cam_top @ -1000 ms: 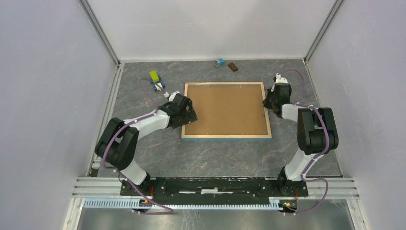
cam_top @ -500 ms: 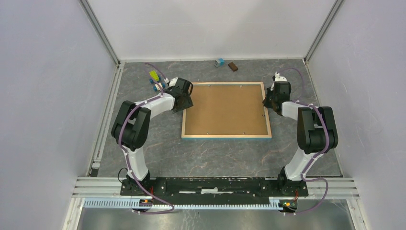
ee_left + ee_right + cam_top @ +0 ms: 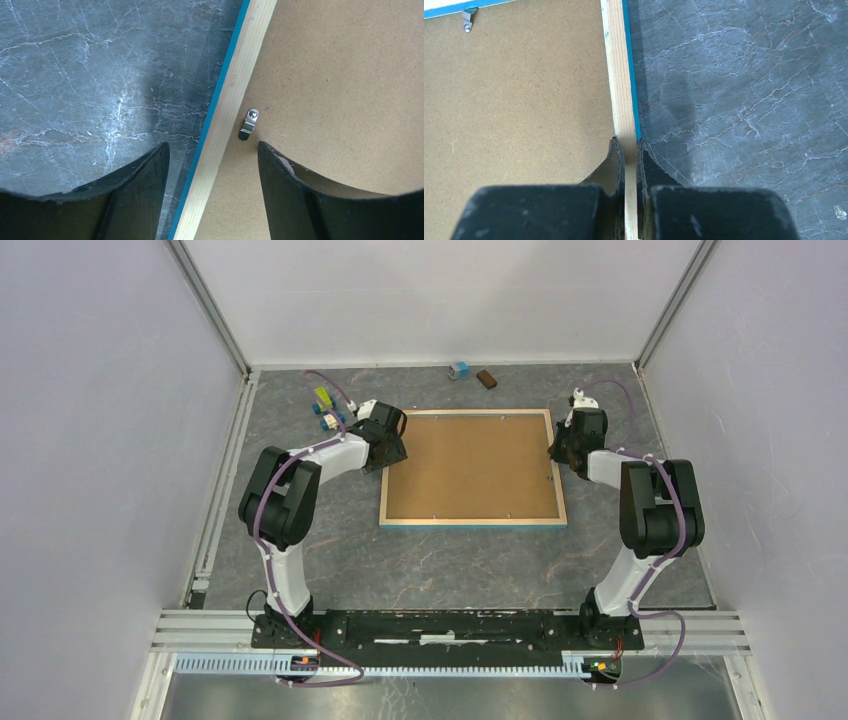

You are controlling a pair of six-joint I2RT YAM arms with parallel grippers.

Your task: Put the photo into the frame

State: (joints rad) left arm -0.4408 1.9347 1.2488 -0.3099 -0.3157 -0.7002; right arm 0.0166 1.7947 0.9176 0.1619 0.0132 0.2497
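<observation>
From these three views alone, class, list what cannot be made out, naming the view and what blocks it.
1. The photo: in no view; the backing board would cover anything beneath it.
2. The frame's front, all views: faces the table; only a blue edge shows.
3. Small items at the far edge, top view: too small to name.
4. Rail in the right hand, right wrist view: partly covered by its fingers.
</observation>
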